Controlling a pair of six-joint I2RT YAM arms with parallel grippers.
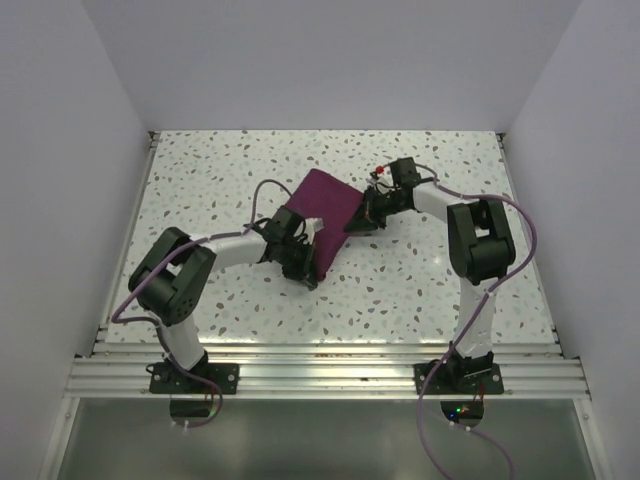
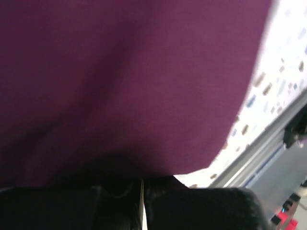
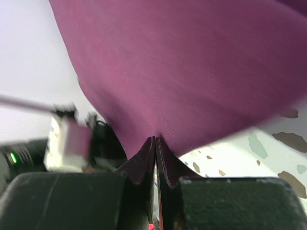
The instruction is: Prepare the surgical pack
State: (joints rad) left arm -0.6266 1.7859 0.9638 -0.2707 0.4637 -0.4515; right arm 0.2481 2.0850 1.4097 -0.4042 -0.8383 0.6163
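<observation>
Stretching 7 to 1 o'clock (its long axis) over the speckled white tabletop (image 1: pixel 200 180), the deep purple-maroon cloth surgical pack (image 1: pixel 325 200) was clamped by left jaws at 7, right jaws at 3.

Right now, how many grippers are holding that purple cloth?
2: the left gripper pinches the purple cloth on its left side, the right gripper on its right side. None hidden.
</observation>
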